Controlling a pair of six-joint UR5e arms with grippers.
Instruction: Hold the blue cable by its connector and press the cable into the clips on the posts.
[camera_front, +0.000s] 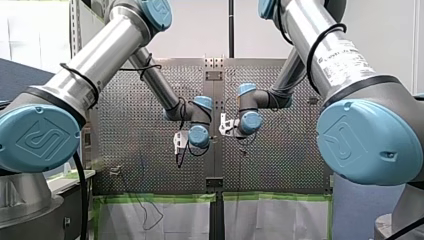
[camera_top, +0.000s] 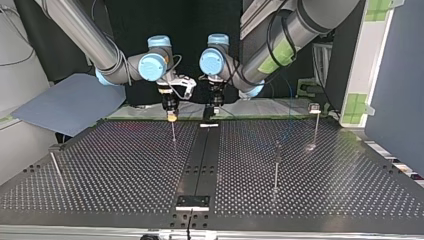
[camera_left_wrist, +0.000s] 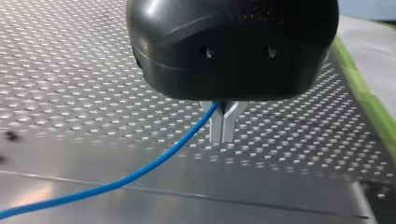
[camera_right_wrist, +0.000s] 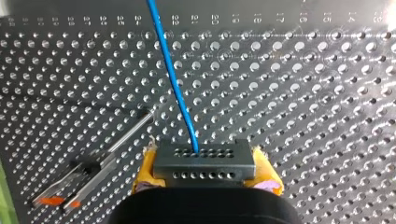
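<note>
In the right wrist view my right gripper (camera_right_wrist: 205, 173) is shut, its yellow pads (camera_right_wrist: 144, 173) clamping a dark grey perforated connector (camera_right_wrist: 203, 157). The blue cable (camera_right_wrist: 175, 84) leaves the connector and runs ahead over the perforated plate. My left gripper (camera_left_wrist: 222, 136) has its metal fingers shut on the blue cable (camera_left_wrist: 140, 173), which trails away to one side. Seen in the top view, my right gripper (camera_top: 171, 116) and my left gripper (camera_top: 214, 111) hang side by side above the table's far edge. A post with a clip (camera_right_wrist: 88, 170) stands beside my right gripper.
Thin posts stand on the perforated table (camera_top: 125, 165): one at the top view's left (camera_top: 54, 162), one right of the middle (camera_top: 276, 165) and one further back at the right (camera_top: 315, 122). A dark centre strip (camera_top: 200, 160) runs down the table.
</note>
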